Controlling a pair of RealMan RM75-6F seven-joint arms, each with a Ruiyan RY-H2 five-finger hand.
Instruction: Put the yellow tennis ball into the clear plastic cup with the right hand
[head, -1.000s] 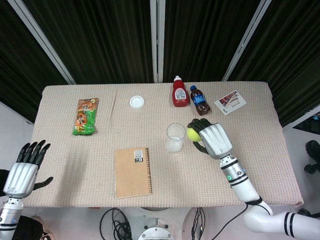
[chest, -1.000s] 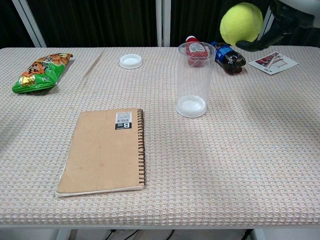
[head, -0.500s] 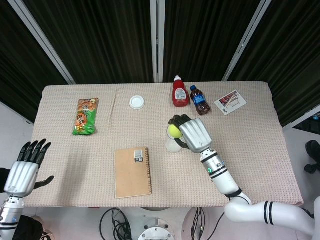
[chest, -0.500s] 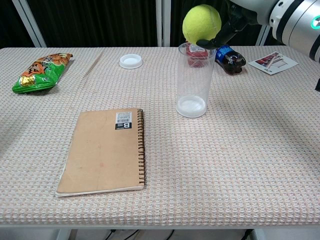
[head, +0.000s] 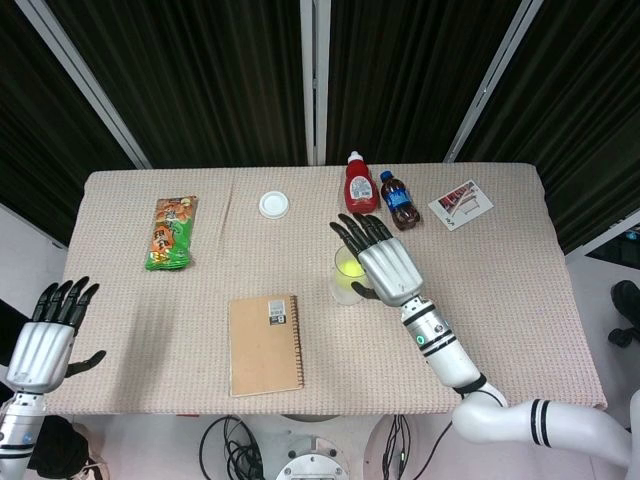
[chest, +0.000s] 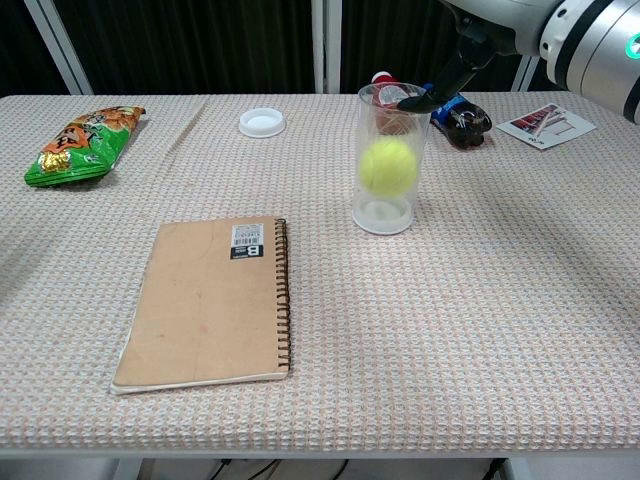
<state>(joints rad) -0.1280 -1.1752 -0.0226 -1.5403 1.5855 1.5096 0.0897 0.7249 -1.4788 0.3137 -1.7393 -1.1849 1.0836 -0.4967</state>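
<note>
The yellow tennis ball (chest: 387, 166) is inside the clear plastic cup (chest: 388, 215), about halfway down its height; in the head view the ball (head: 349, 267) shows through the cup (head: 345, 291). My right hand (head: 385, 262) hovers over the cup's mouth with its fingers spread and nothing in it. In the chest view only its fingers (chest: 452, 72) reach down to the cup's rim from the upper right. Off the table's left front corner my left hand (head: 48, 335) is open.
A tan spiral notebook (chest: 207, 300) lies front left of the cup. Behind the cup lie a red ketchup bottle (head: 358, 183) and a small cola bottle (head: 399, 201). A white lid (head: 273, 205), a green snack bag (head: 171, 232) and a card (head: 460, 204) lie farther off.
My right hand carried the ball leftwards over the cup, then spread its fingers. The ball left the hand and is now down inside the cup.
</note>
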